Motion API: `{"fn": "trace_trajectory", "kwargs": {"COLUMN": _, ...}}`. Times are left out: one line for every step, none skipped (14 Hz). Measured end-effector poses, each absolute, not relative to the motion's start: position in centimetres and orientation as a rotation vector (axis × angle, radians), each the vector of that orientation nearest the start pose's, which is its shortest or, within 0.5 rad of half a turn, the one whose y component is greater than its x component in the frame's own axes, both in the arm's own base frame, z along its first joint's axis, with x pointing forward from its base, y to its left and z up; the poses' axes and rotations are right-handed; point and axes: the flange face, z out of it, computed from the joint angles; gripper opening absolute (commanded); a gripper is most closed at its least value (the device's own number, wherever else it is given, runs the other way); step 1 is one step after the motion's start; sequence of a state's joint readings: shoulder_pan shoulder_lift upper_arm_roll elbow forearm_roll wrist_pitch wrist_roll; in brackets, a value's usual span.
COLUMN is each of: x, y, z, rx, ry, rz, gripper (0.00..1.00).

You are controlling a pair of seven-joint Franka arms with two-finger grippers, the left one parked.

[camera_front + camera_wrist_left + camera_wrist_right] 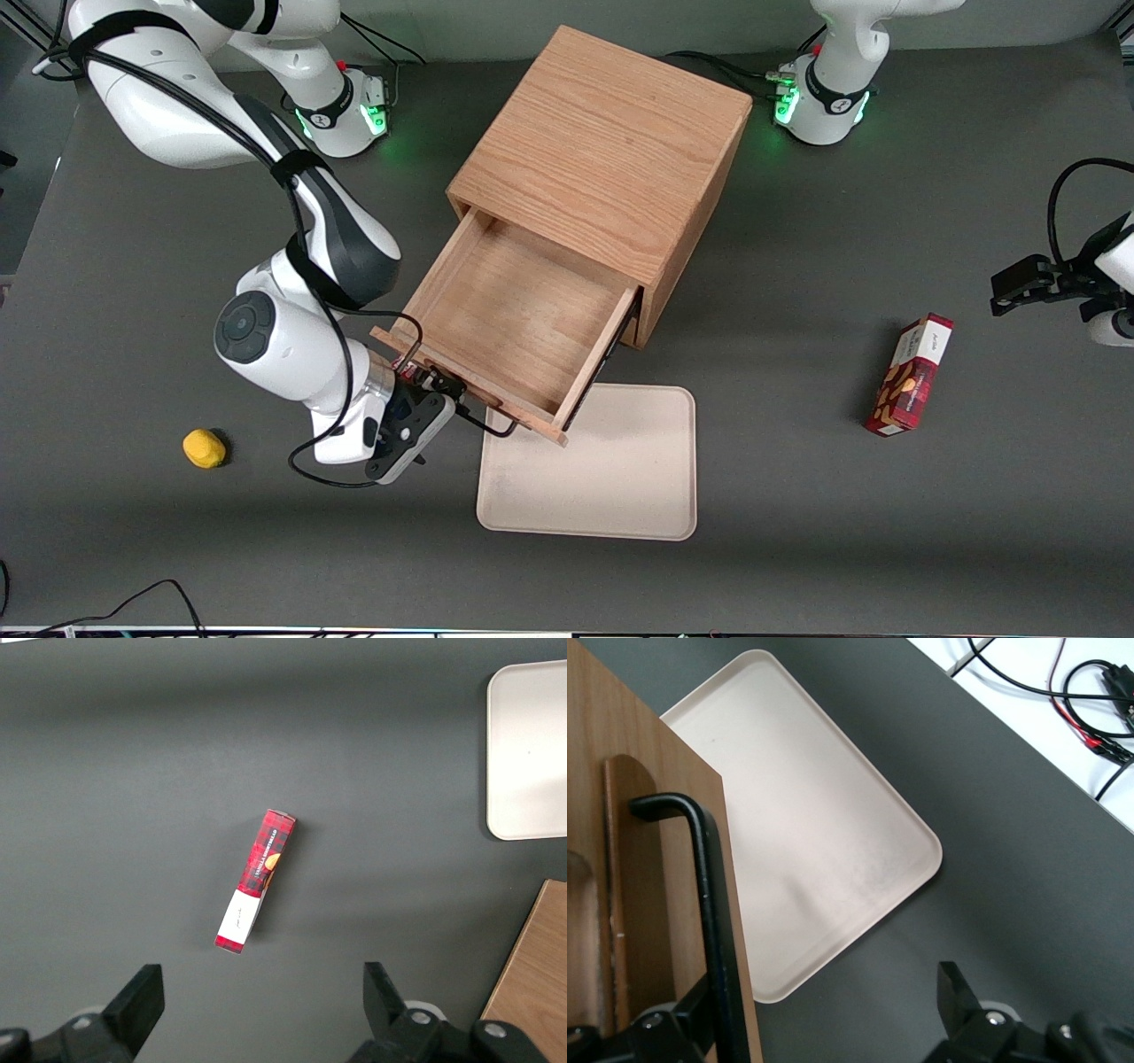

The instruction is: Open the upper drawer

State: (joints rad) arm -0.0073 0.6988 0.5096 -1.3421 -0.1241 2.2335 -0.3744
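The cabinet (611, 168) is the reference landmark; it stands on the dark table (842, 549) at a skewed angle. The upper drawer (514, 319) is pulled well out of the cabinet front, exposing its shallow wooden tray, which holds nothing. Its flat wood front carries the thin black wire handle (709, 904), which projects from the front panel toward the front camera. The gripper (447, 403) is positioned at this handle, in front of the drawer and at the corner of the drawer front toward the working arm's end of the table. In the right wrist view the fingers (961, 997) are spread apart; one finger lies close against the handle bar and the other stands well clear of it over the bare table, so nothing is clamped. A cream tray (589, 465) lies flat on the table below the drawer front, partly overhung by it, nearer to the front camera than the cabinet. A yellow object (204, 447) rests toward the working arm's end of the table, well apart from the cabinet. A red box (911, 374) lies toward the parked arm's end, also well apart from the cabinet.
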Motion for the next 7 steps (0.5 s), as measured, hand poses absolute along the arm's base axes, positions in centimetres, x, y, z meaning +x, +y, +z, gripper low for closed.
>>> {"fn": "trace_trajectory", "kwargs": {"x": 70.3, "y": 27.0, "z": 38.0, "rx": -2.680, "ry": -1.114, "rz": -0.390, "gripper": 1.00}}
{"fn": "trace_trajectory", "kwargs": {"x": 70.5, "y": 26.8, "z": 37.9, "rx": -2.681, "ry": -1.110, "rz": -0.392, "gripper": 1.00}}
{"fn": "trace_trajectory", "kwargs": {"x": 70.6, "y": 26.7, "z": 37.9, "rx": -2.679, "ry": -1.106, "rz": -0.393, "gripper": 1.00}}
{"fn": "trace_trajectory", "kwargs": {"x": 70.8, "y": 26.6, "z": 37.8, "rx": -2.678, "ry": -1.101, "rz": -0.394, "gripper": 1.00}}
{"fn": "trace_trajectory", "kwargs": {"x": 71.0, "y": 26.5, "z": 37.8, "rx": -2.676, "ry": -1.089, "rz": -0.394, "gripper": 1.00}}
{"fn": "trace_trajectory", "kwargs": {"x": 71.2, "y": 26.1, "z": 37.7, "rx": -2.675, "ry": -1.069, "rz": -0.392, "gripper": 1.00}}
{"fn": "trace_trajectory", "kwargs": {"x": 71.3, "y": 25.8, "z": 37.4, "rx": -2.671, "ry": -1.043, "rz": -0.374, "gripper": 1.00}}
